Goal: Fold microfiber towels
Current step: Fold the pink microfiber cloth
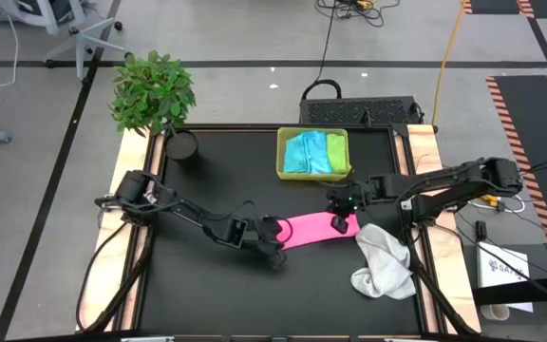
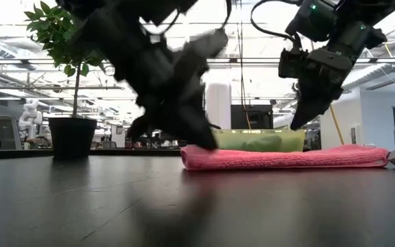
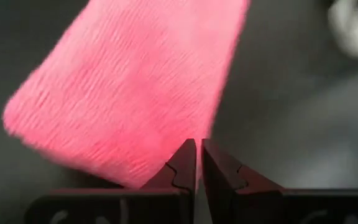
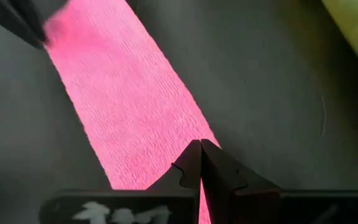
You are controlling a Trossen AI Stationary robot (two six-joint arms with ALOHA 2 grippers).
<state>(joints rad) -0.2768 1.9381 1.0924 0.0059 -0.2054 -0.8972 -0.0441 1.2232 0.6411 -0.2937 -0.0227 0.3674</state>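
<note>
A pink towel (image 1: 313, 228), folded into a long strip, lies flat on the black table; it also shows in the low view (image 2: 286, 158) and both wrist views (image 3: 135, 93) (image 4: 123, 106). My left gripper (image 1: 273, 237) is shut, low at the strip's left end (image 3: 199, 149). My right gripper (image 1: 340, 223) is shut and hangs clear above the strip's right part (image 2: 299, 122) (image 4: 201, 146). A white towel (image 1: 383, 261) lies crumpled at the near right. Light blue, teal and lime green towels lie in the tray (image 1: 279, 157). My left gripper's shut fingers come down slanting at the pink towel's left end (image 2: 187, 154). Blur hides the tips, so I cannot tell whether they touch the cloth. The towel lies flat on the table.
The yellow-green tray stands at the far middle of the table, behind the pink strip (image 2: 252, 140). A potted plant (image 1: 152, 90) stands at the far left corner. The near half of the table shows bare black surface.
</note>
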